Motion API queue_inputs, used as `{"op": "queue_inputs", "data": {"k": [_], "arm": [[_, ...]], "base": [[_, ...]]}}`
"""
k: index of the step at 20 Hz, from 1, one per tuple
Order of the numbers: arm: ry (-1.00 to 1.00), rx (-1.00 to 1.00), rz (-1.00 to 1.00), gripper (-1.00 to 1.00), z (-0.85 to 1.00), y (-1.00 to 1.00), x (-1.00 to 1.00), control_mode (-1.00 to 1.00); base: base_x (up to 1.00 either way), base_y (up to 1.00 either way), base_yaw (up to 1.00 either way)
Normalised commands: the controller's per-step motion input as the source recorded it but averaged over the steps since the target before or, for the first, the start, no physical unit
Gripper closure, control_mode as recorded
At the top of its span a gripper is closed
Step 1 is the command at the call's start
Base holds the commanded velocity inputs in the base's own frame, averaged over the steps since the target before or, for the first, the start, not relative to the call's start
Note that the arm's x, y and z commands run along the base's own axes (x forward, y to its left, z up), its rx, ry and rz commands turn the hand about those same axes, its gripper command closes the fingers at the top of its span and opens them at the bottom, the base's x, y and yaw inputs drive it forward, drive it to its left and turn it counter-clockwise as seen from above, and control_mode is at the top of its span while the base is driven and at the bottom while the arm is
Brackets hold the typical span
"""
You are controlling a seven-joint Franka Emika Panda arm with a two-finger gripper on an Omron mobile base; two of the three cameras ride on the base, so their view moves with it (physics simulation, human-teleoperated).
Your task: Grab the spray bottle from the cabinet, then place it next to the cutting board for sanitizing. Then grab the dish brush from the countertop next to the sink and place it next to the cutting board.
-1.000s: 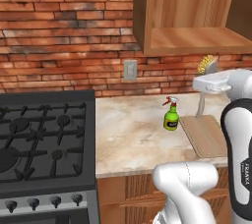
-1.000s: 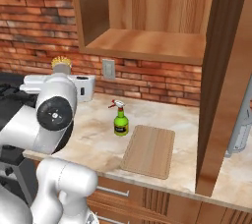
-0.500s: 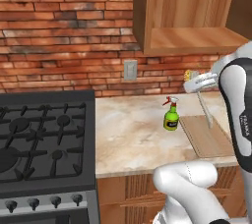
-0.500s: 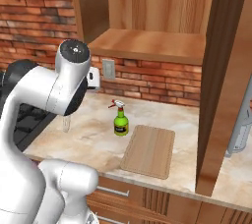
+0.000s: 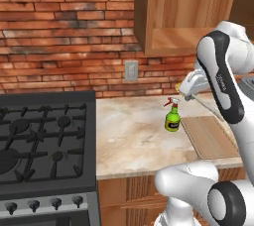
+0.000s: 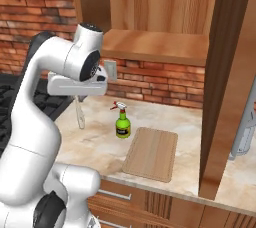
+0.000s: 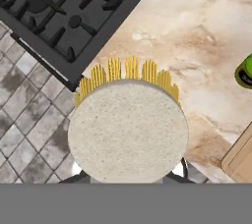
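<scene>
Countertop (image 5: pixel 134 136) with bottle (image 5: pixel 172 119), board (image 5: pixel 207 137)

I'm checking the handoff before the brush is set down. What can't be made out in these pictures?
- Gripper fingers: hand view, hidden behind the dish brush head.
- Brush handle: left base view, partly behind the arm.
- Spray bottle: hand view, cut by the right edge.
- Cutting board: hand view, only a corner.

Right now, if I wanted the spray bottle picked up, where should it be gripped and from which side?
Probably grip the spray bottle around its green body, below the trigger head, coming in level from the counter's front edge. It stands upright on the countertop, and its nozzle juts sideways toward the stove, making the top awkward.
</scene>
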Motion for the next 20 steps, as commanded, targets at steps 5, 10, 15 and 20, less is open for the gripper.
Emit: {"op": "queue_inputs", "data": {"k": [5, 10, 15, 20], "arm": [[0.14, -0.12, 0.17, 1.0, -0.45, 0.0, 0.0, -1.0], [0.04, -0.15, 0.16, 1.0, -0.58, 0.0, 0.0, -1.0], [0.01, -0.15, 0.12, 1.0, -0.57, 0.0, 0.04, -1.0], [-0.02, -0.06, 0.12, 1.0, -0.7, 0.01, 0.0, -1.0]], "base": [[0.0, 0.0, 0.0], [0.0, 0.0, 0.0], [0.0, 0.0, 0.0], [0.0, 0.0, 0.0]]}}
